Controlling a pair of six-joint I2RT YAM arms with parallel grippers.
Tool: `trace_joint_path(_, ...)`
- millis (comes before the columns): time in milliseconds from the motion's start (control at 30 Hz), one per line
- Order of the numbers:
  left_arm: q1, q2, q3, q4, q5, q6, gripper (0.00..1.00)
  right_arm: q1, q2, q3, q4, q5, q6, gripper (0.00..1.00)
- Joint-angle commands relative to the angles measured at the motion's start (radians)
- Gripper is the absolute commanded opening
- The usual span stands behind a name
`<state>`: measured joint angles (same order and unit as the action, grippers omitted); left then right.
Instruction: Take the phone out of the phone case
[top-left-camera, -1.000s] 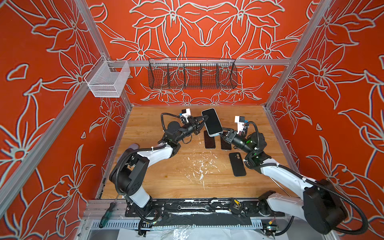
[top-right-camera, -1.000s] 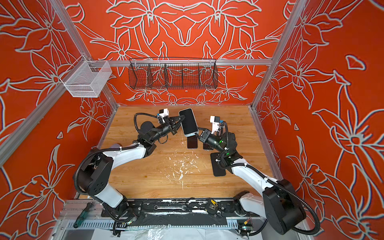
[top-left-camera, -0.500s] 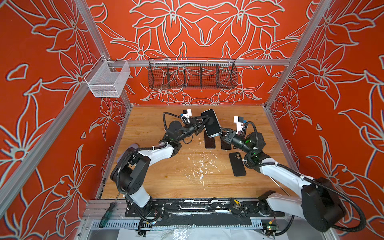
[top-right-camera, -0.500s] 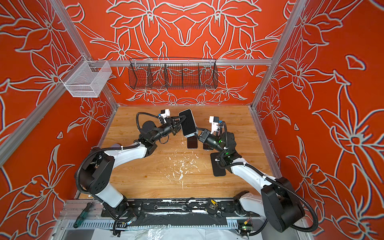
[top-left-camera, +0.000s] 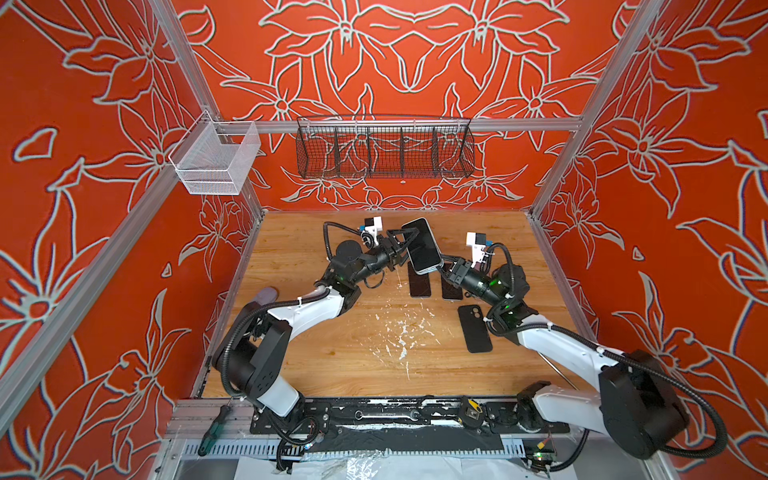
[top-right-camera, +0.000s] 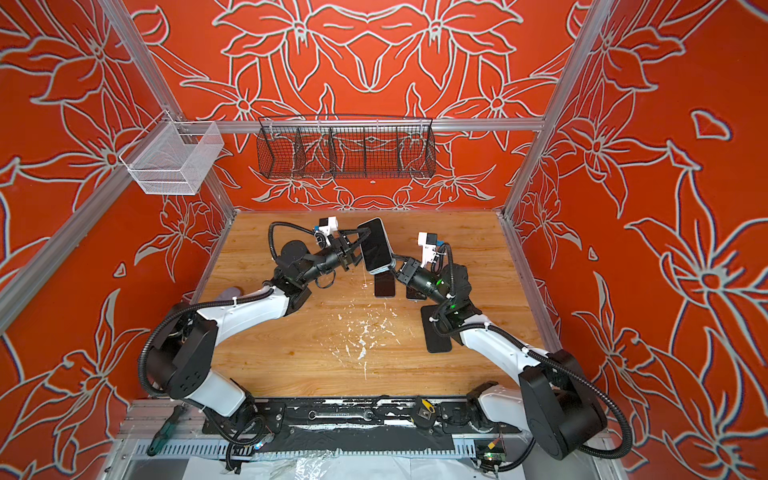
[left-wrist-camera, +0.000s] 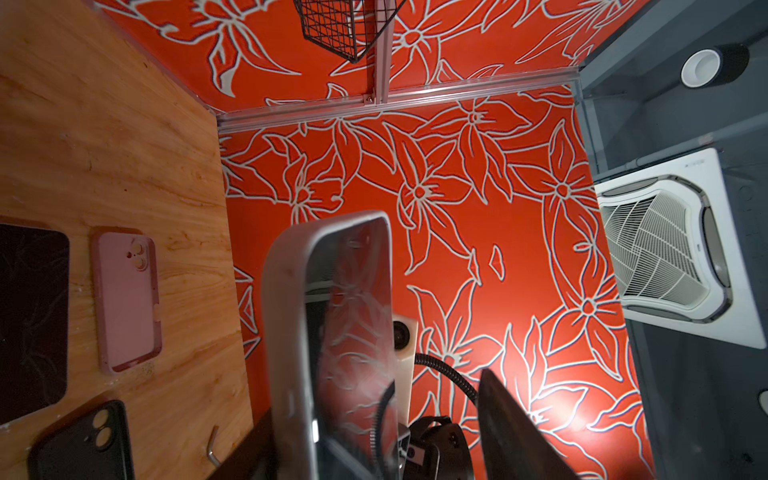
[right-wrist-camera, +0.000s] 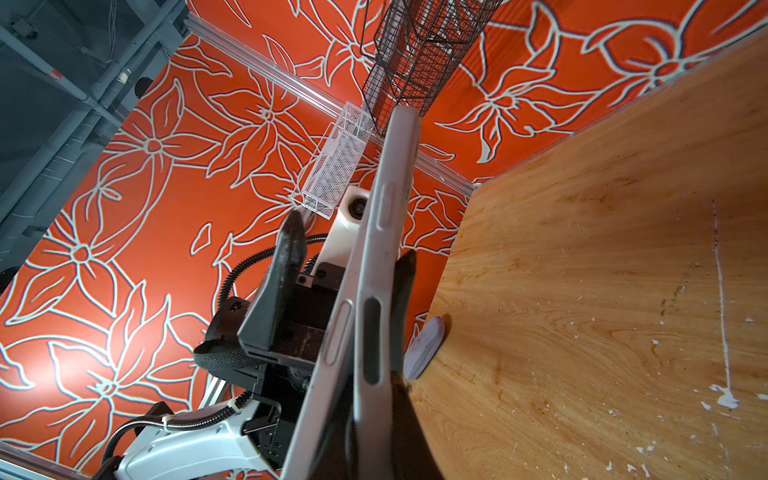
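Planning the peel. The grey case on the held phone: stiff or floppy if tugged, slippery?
Probably bendy: the grey case gapes away from the phone in the right wrist view. Matte skin, so likely grippy, not slick.

Both top views look down over the whole table (top-left-camera: 353, 353); both wrist views closely share the phone (left-wrist-camera: 357, 311).

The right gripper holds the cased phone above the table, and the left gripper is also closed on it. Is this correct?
One part is wrong. The right gripper holds the cased phone above the table, but the left gripper is open: the right wrist view shows its fingers spread either side of it.
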<state>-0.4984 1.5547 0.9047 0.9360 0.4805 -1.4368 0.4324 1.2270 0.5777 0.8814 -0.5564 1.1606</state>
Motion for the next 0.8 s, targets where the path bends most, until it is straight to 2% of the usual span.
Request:
trace_joint_path(0, -0.006, -0.050, -0.013, -0.030, -0.011, 0.051, 0.66, 0.003, -0.003, 0.016, 0.105, 0.005, 0.019, 0.01)
trace_joint_path(433, -0.019, -0.074, -0.008, -0.035, -0.013, 0.055, 0.73, 0.002, 0.028, 0.002, 0.130, 0.028, 0.067, 0.01)
trace_joint_path(633, -0.019, -0.084, -0.016, -0.047, -0.008, 0.063, 0.88, 0.003, 0.031, -0.007, 0.152, 0.047, 0.100, 0.01)
trace_joint_path(767, -0.019, -0.103, -0.053, -0.049, -0.026, 0.062, 0.95, 0.001, 0.031, -0.011, 0.153, 0.060, 0.129, 0.01)
